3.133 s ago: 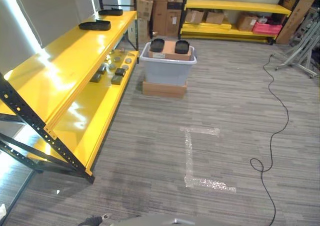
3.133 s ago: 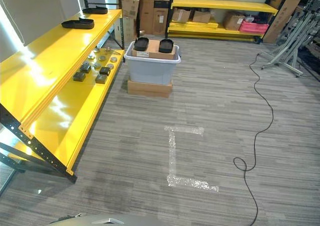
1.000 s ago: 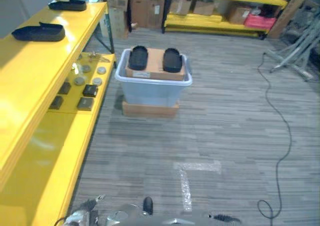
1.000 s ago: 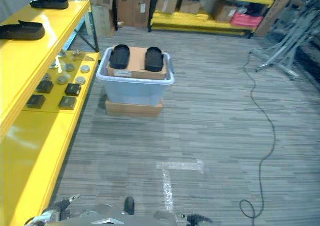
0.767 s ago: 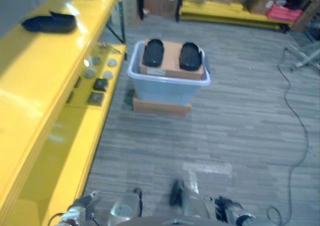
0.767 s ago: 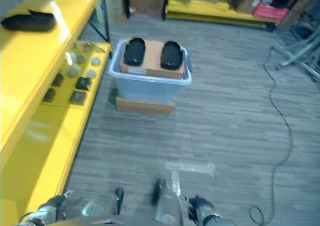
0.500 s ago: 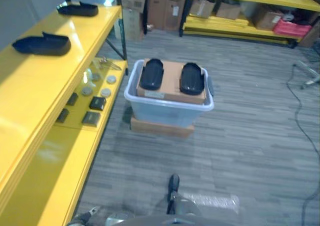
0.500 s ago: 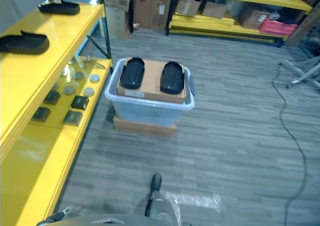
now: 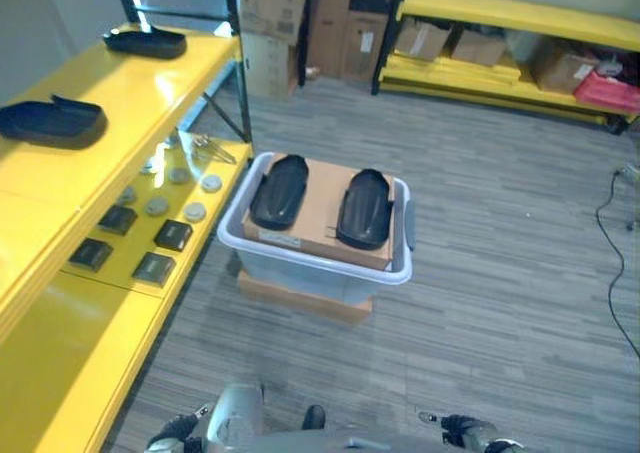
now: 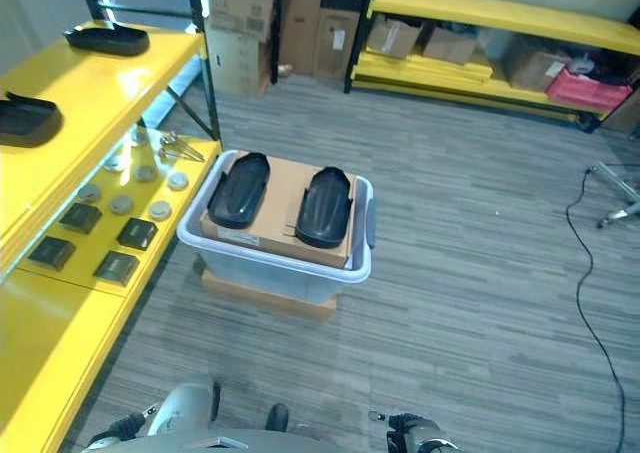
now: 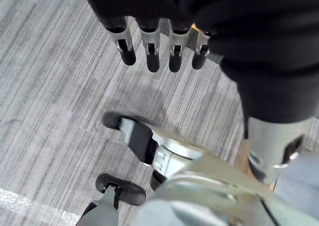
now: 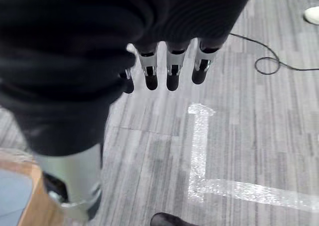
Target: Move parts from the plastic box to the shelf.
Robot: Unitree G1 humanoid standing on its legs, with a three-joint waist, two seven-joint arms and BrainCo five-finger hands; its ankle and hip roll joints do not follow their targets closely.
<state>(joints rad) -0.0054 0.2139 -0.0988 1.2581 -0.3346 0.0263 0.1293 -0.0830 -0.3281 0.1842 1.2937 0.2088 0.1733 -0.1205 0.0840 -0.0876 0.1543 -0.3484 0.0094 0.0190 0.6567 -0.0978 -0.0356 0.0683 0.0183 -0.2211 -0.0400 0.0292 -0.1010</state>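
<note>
left hand [image 11: 159,46] fingers straight, empty, right hand [image 12: 169,66] alike

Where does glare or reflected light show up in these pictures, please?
Left eye view: a white glare patch on the lower tier of the yellow metal shelf, among the round grey parts. Right eye view: the same patch. Right wrist view: the clear tape strip on the carpet glints pale.

Translucent grey plastic box [image 9: 300,268] interior hidden under a brown cardboard sheet [image 9: 322,213], flat cardboard base [image 9: 300,298] mostly covered by the box, small round parts [image 9: 195,212] on the yellow lower shelf [image 9: 60,373] too small to identify, shelf cut off by the picture's edge
</note>
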